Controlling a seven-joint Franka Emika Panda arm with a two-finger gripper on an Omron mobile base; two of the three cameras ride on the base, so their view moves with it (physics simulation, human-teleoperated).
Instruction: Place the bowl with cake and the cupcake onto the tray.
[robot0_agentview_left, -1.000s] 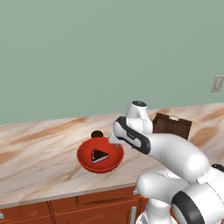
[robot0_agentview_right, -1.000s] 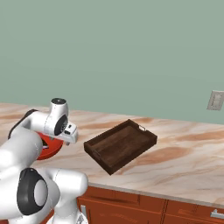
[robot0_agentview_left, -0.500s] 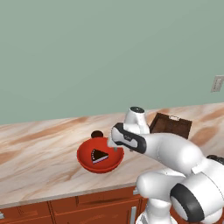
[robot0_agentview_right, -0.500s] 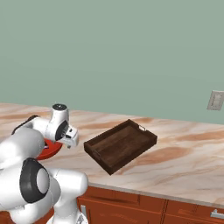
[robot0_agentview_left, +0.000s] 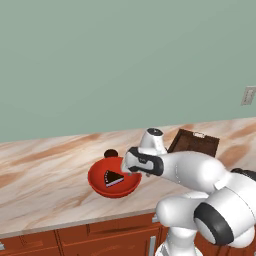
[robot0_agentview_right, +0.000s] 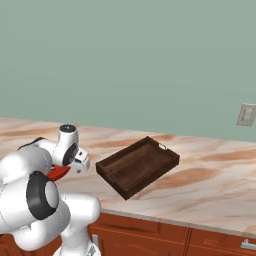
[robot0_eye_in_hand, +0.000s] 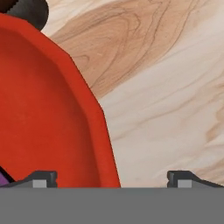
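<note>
Lowered and shifted toward the bowl since the earlier frame, the gripper is held wide open, grasping nothing, with the bowl's rim between its tips. The bowl sits on the counter, cupcake just behind, tray well apart. The rim should be straddled squarely before closing.
</note>
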